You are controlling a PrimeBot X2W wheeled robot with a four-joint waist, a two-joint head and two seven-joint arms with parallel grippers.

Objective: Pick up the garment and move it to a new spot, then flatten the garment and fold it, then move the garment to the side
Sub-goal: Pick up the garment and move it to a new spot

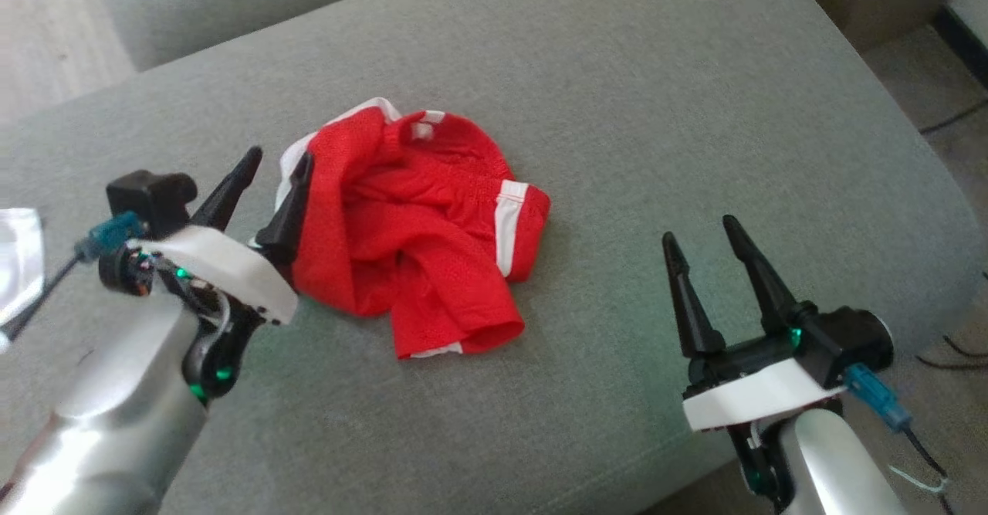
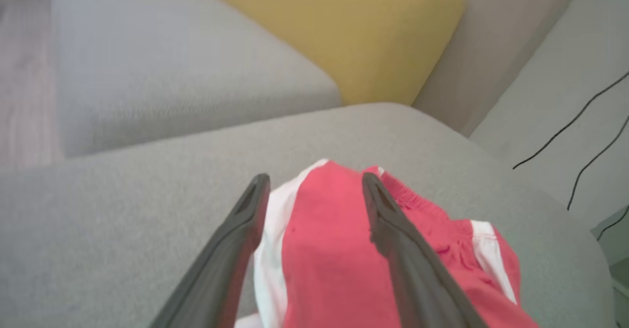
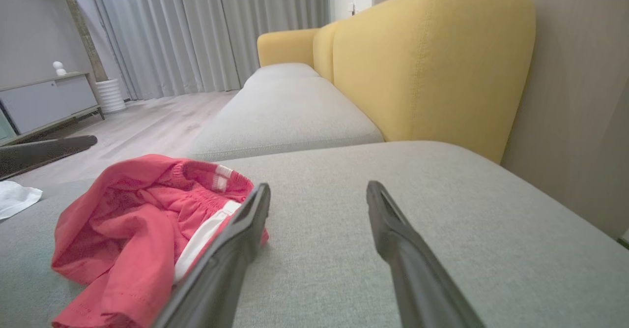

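Note:
The garment is a pair of red shorts with white stripes, lying crumpled on the grey sofa cushion. My left gripper stands open at the garment's left edge, its right finger against the white-striped hem. In the left wrist view the garment lies under and between the spread fingers of the left gripper. My right gripper is open over bare cushion, to the right of the garment and apart from it. In the right wrist view the garment lies left of the right gripper.
A white cloth lies at the cushion's left edge. A yellow backrest rises behind the cushion, and a second grey cushion adjoins it. Black cables run over the floor to the right. The cushion's front edge is near my right arm.

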